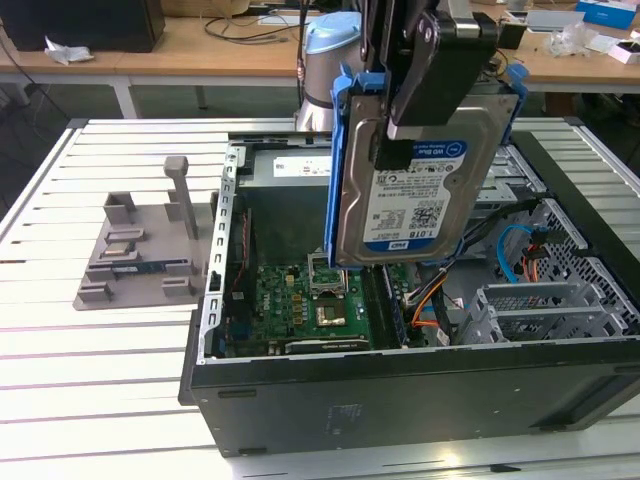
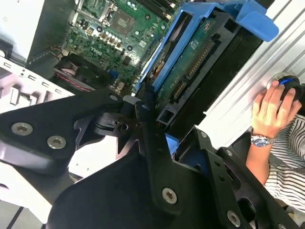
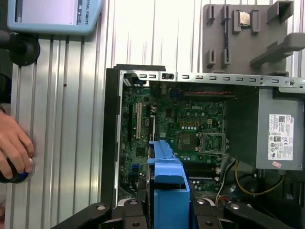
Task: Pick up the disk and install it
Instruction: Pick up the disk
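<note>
My gripper [image 1: 398,135] is shut on the disk [image 1: 420,190], a silver hard drive with a blue-and-white label in a blue plastic frame. The disk hangs upright above the open computer case [image 1: 400,390], over the motherboard [image 1: 300,300], apart from everything below. In the second wrist view the disk [image 2: 190,62] shows edge-on with its green circuit board, clamped between the black fingers [image 2: 143,124]. In the first wrist view the disk's blue frame [image 3: 167,181] points down over the case interior, with my gripper [image 3: 167,212] around it.
A metal drive cage [image 1: 540,310] with loose cables sits at the case's side on the exterior view's right. The grey power-supply box [image 3: 279,133] fills one corner. A grey fixture [image 1: 130,250] stands beside the case. A person's hand [image 2: 269,112] rests on a button on the slatted table.
</note>
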You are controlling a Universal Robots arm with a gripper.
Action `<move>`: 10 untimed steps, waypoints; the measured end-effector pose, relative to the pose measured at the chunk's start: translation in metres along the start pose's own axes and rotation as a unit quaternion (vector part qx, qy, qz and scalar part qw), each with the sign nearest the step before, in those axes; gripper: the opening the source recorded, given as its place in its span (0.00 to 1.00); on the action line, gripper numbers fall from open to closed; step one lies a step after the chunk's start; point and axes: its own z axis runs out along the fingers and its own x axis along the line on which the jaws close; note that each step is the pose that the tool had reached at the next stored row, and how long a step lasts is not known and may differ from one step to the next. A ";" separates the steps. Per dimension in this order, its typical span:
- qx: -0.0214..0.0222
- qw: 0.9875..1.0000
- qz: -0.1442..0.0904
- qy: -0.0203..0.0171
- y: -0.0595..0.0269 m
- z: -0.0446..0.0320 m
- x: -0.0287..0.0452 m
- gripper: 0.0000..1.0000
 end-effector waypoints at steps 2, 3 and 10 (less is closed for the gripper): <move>0.000 1.000 0.000 0.000 -0.0004 0.0002 0.0033 0.37; 0.000 1.000 0.004 -0.004 -0.0004 0.0002 0.0037 0.37; 0.001 1.000 0.020 -0.022 -0.0088 0.0001 0.0041 0.37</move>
